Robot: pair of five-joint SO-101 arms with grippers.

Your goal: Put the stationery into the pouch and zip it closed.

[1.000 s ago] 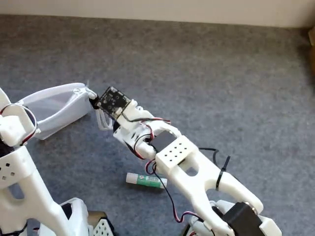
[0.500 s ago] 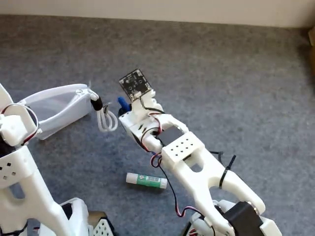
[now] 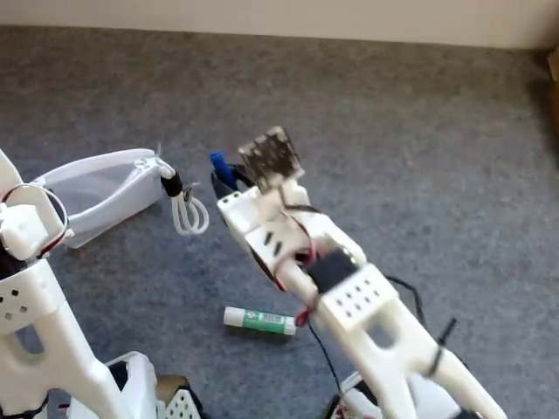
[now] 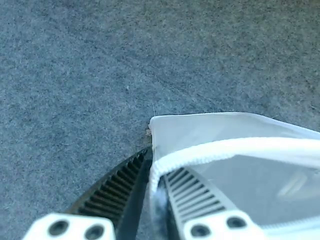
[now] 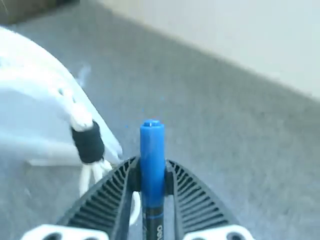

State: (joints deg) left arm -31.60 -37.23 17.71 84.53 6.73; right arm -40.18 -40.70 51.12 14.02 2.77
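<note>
A translucent white pouch [image 3: 100, 194] lies at the left on the grey carpet, with a black zipper end [image 3: 171, 184] and white cord loops [image 3: 189, 215] at its right tip. My left gripper [image 4: 152, 167] is shut on the pouch's [image 4: 235, 155] white hem. My right gripper [image 3: 224, 175] hovers just right of the zipper end, shut on a blue pen [image 3: 218, 164]. In the right wrist view the pen [image 5: 151, 150] stands between the fingers, pointing past the pouch [image 5: 35, 95]. A green and white glue stick [image 3: 259, 320] lies on the carpet under the right arm.
Grey carpet [image 3: 419, 157] stretches open to the right and towards the pale wall [image 3: 306, 17] at the back. The left arm's white base [image 3: 44, 349] stands at the lower left.
My right gripper has drawn back from the pouch's zipper end, moving right and turning its wrist, with the blue pen still in it. The pouch and left arm have stayed put.
</note>
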